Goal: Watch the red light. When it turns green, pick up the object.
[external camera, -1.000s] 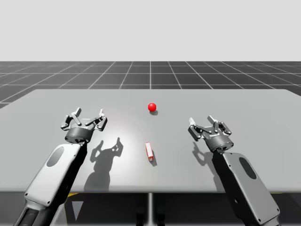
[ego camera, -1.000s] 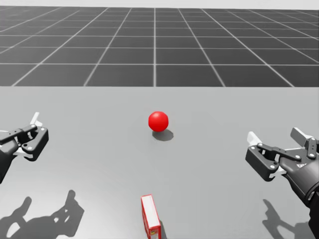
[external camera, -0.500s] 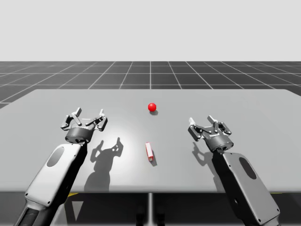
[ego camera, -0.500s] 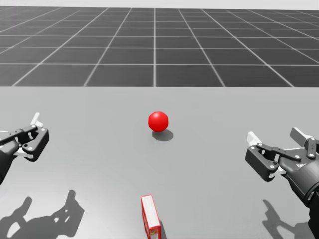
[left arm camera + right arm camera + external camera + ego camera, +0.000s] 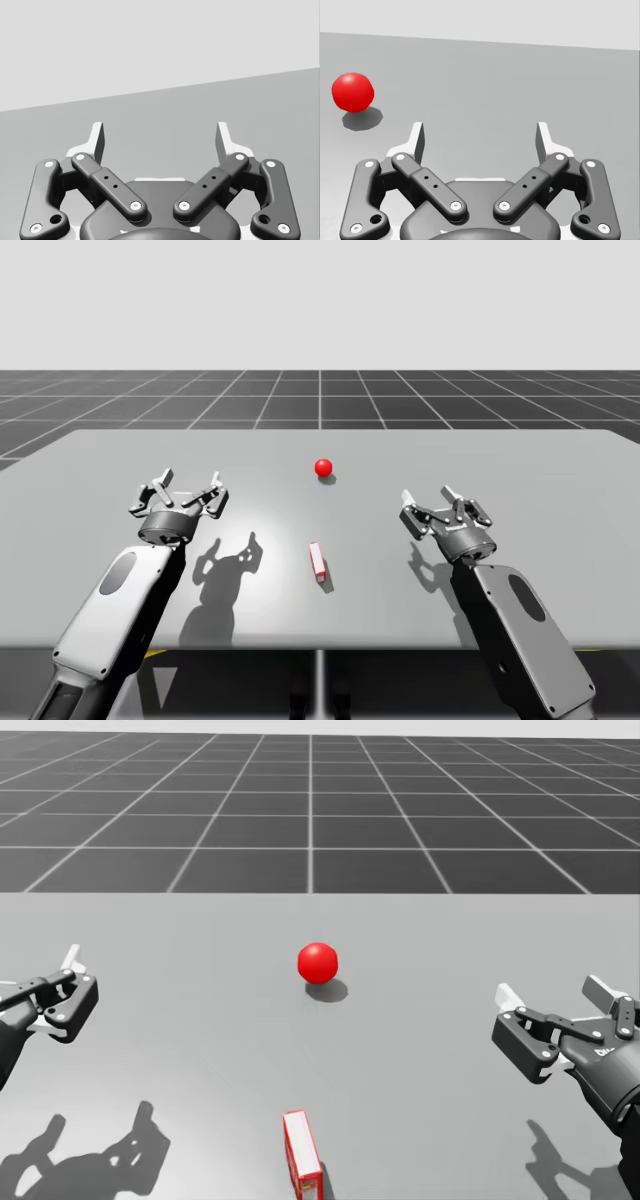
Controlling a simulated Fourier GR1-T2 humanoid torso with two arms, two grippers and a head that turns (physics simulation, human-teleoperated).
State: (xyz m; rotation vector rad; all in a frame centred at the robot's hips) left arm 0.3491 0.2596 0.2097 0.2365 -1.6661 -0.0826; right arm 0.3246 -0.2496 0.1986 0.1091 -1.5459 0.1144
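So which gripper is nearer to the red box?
Neither clearly. The red box lies about midway between them: left gripper on its left side, right gripper on its right, about equally far.

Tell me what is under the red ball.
Under the red ball I see grey table and the ball's dark shadow; the ball itself hides whether they touch.

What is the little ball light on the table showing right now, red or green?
Red. The ball light shows plain red in the high, head and right wrist views, so the go signal has not come.
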